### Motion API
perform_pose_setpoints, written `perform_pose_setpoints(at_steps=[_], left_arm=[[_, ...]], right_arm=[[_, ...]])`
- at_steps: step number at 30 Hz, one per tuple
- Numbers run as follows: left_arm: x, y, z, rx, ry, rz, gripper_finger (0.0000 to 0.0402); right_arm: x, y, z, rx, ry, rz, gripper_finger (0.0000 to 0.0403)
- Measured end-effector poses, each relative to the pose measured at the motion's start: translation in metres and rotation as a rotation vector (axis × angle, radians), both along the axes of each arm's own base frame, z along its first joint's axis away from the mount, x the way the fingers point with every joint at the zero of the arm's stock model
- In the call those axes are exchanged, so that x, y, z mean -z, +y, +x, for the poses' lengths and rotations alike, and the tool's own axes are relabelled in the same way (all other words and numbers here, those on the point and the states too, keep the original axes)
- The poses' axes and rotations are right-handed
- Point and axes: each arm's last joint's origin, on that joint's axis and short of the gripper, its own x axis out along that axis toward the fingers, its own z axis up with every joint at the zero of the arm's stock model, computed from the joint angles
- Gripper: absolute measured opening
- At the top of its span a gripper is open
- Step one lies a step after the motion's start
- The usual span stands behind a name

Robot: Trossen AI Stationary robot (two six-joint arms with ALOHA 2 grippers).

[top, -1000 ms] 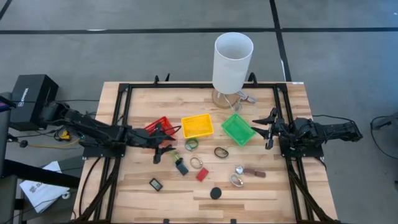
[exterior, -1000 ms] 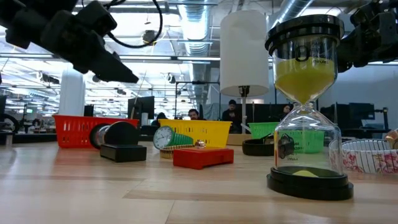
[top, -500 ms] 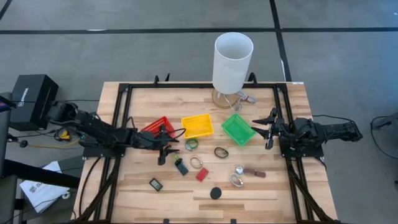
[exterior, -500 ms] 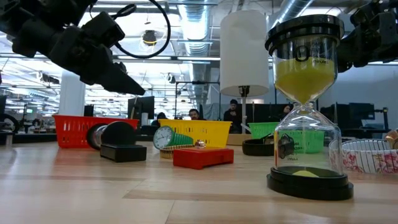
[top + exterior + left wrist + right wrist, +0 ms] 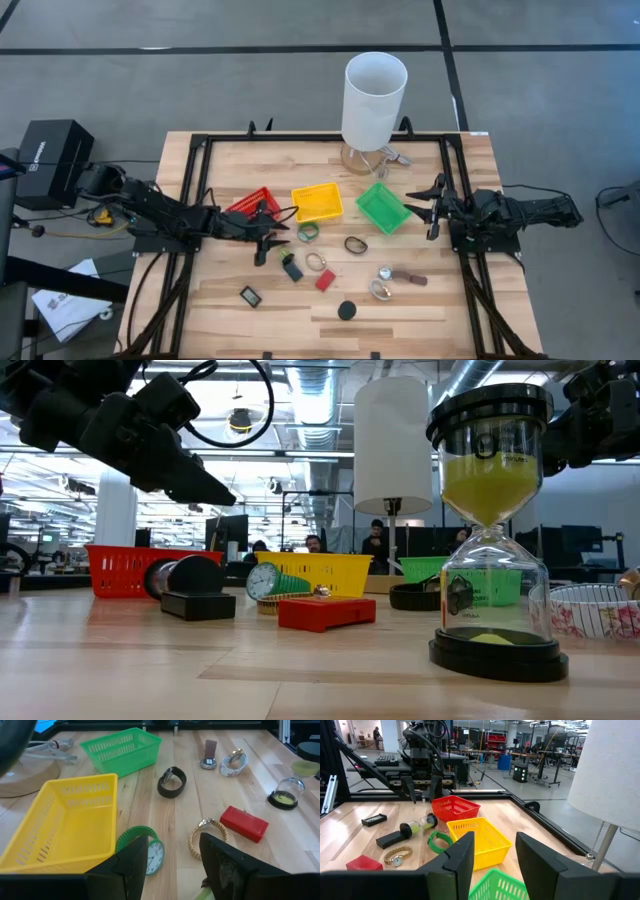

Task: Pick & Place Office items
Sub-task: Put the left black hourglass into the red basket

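Small office items lie mid-table: a green-banded watch [image 5: 307, 232], a gold watch [image 5: 316, 261], a red rectangle [image 5: 325, 280], a black band [image 5: 356, 244], a dark rectangle [image 5: 250, 296], silvery pieces [image 5: 381, 290] and a standing hourglass [image 5: 347, 311]. My left gripper [image 5: 265, 243] hovers open above the table, between the red basket [image 5: 256, 203] and these items. In its wrist view my left gripper [image 5: 172, 865] frames the green-banded watch [image 5: 145, 847] and gold watch [image 5: 206, 836]. My right gripper [image 5: 432, 205] waits open beside the green basket [image 5: 384, 207].
A yellow basket [image 5: 317, 201] sits between the red and green ones. A tall white cylinder [image 5: 375, 98] stands at the far edge. A small hourglass on its side and a black block [image 5: 290, 266] lie close to my left gripper. Bare wood shows along the near edge.
My left gripper has moved a little toward the table's right, closer to the watches, and dipped slightly. It has stayed open. No item has moved.
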Motion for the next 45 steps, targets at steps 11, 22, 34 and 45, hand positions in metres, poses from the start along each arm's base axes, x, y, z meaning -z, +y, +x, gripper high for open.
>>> perform_pose_setpoints(at_steps=[11,22,34,45], left_arm=[[-0.013,-0.008,0.007,0.075,-0.043,0.105,0.0172],[-0.07,-0.02,0.04,0.182,0.091,0.208,0.0183],[-0.032,-0.031,0.07,0.305,0.449,0.198,0.0253],[0.007,-0.033,0.067,0.402,0.698,0.205,0.0282]], right_arm=[[0.0,0.0,0.0,0.0,0.0,0.0,0.0136],[0.0,0.0,0.0,0.0,0.0,0.0,0.0136],[0.0,0.0,0.0,0.0,0.002,-0.001,0.0136],[0.001,0.0,0.0,0.0,0.01,-0.002,0.0136]])
